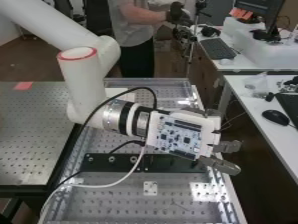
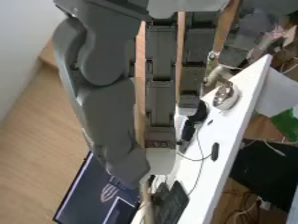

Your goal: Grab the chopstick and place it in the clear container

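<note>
In the high view the dark grey hand (image 1: 227,146) is held over the right edge of the perforated bench, its straight fingers pointing right, away from the arm. The wrist view has the hand (image 2: 106,115) with long straight fingers and a thick thumb alongside them. Narrow tan strips (image 2: 147,207) run between and past the fingers; I cannot tell whether one of them is the chopstick or part of the background. I cannot make out the clear container with certainty.
The perforated metal bench (image 1: 113,200) carries a dark rail (image 1: 106,162) and loose cables. At the right, a white desk (image 1: 249,107) holds a black mouse (image 1: 275,117) and a crumpled clear item (image 1: 256,84). Wood-coloured floor (image 2: 33,145) lies below the hand.
</note>
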### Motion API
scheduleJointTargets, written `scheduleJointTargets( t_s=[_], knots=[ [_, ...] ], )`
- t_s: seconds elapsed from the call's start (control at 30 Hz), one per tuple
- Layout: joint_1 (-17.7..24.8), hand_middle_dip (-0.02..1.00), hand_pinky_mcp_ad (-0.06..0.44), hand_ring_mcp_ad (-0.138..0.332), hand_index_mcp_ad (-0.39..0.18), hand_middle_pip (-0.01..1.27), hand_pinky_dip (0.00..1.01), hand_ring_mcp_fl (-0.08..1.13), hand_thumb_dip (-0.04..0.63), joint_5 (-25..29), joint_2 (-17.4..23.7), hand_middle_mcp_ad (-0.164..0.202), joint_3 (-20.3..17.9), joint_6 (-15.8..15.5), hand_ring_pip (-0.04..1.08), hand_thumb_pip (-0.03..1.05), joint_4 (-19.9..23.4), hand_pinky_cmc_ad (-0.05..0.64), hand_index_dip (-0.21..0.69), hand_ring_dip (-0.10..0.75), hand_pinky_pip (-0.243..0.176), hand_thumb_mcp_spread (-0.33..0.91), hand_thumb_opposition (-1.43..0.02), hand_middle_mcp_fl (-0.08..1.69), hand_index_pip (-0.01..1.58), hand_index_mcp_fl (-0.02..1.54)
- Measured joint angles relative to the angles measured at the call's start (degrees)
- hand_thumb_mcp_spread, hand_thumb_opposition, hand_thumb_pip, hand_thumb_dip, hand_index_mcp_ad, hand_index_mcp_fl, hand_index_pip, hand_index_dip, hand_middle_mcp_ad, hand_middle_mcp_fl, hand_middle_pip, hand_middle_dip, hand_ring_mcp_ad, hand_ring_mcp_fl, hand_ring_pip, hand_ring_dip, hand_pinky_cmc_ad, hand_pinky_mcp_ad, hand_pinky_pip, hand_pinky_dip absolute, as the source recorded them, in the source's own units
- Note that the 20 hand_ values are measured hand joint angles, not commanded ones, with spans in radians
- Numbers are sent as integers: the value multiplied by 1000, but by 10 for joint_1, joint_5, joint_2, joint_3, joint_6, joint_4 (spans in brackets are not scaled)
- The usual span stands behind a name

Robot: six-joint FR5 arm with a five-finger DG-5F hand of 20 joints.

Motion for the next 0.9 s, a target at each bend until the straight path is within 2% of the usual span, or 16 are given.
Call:
scheduleJointTargets(
  t_s=[0.4, 0.73, 0.9],
  knots=[
    [24, 604, 232, 68, -168, 194, 154, 572, 281, 7, 66, 12, -12, -86, 113, 408, -10, 295, 365, 422, -45, 777, -1075, 1429, 250, 1381],
    [63, 595, 232, 68, -168, 190, 154, 586, 284, -9, 138, 12, -39, -198, 113, 408, -13, 295, 379, 422, -44, 771, -1075, 1431, 215, 1398],
    [85, 592, 232, 68, -168, 190, 154, 592, 281, -18, 163, 12, -59, -233, 110, 408, -13, 295, 379, 419, -44, 771, -1075, 1431, 215, 1395]
  ],
)
